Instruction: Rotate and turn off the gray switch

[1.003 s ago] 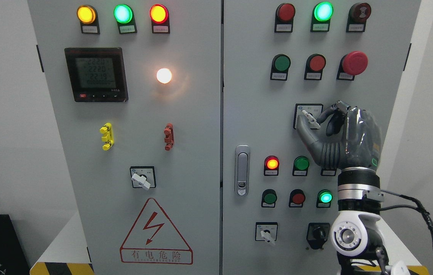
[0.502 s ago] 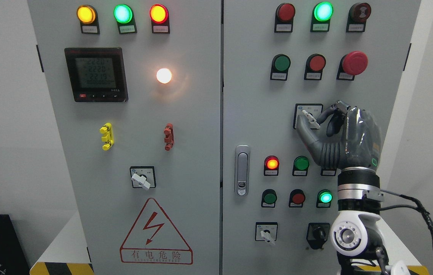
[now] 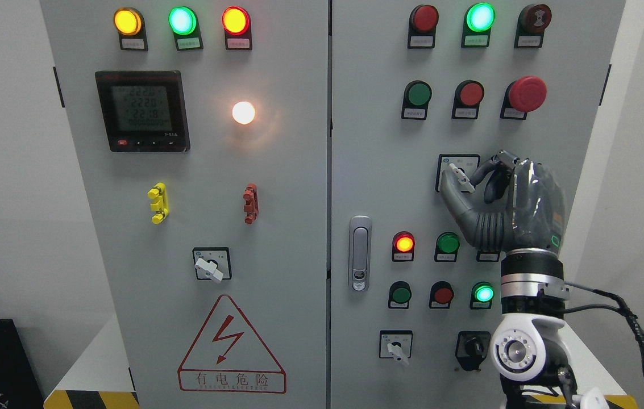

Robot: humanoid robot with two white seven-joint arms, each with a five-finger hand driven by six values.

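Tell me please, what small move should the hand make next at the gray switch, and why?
Probably a small twist of the wrist to turn the lever. The right hand is already at the gray switch, with the thumb below the lever and a finger curled in from the right, and the lever stands tilted, its upper end to the left. Whether the pinch is firm I cannot tell.

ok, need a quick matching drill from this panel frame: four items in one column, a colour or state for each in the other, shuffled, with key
Items:
1. right hand
2. mushroom button
3. meter
4. door latch

States:
A. chrome, at the right door's left edge
B. big red cap, unlit
C. at the gray switch, thumb and fingers around its lever
D. black frame, digits showing

Pairs: 1-C, 2-B, 3-D, 4-A
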